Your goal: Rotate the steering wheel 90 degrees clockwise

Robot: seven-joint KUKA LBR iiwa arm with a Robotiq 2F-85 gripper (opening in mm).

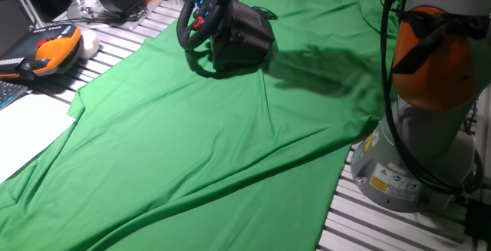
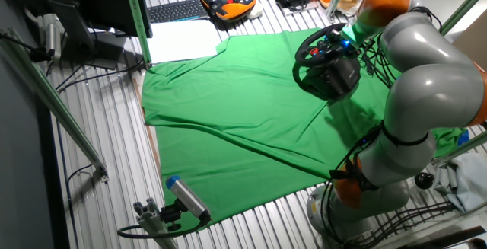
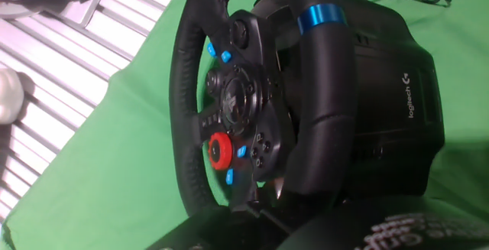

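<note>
On the green cloth (image 1: 199, 151), the steering wheel (image 3: 252, 97) shows a blue rim stripe; gripper (image 3: 321, 238) state unclear.

Slatted metal table (image 2: 114, 165) under a rumpled green cloth (image 1: 207, 143)

Carries the steering wheel (image 1: 201, 14) on its black base at the cloth's far end; beside the cloth, straight on the slats: white sheet (image 1: 23, 132), orange-and-black handheld pendant (image 1: 47, 51), keyboard (image 2: 173, 10), grey arm base (image 1: 391, 170), and a blue-tipped silver cylinder (image 2: 185, 196) near the front edge.
</note>
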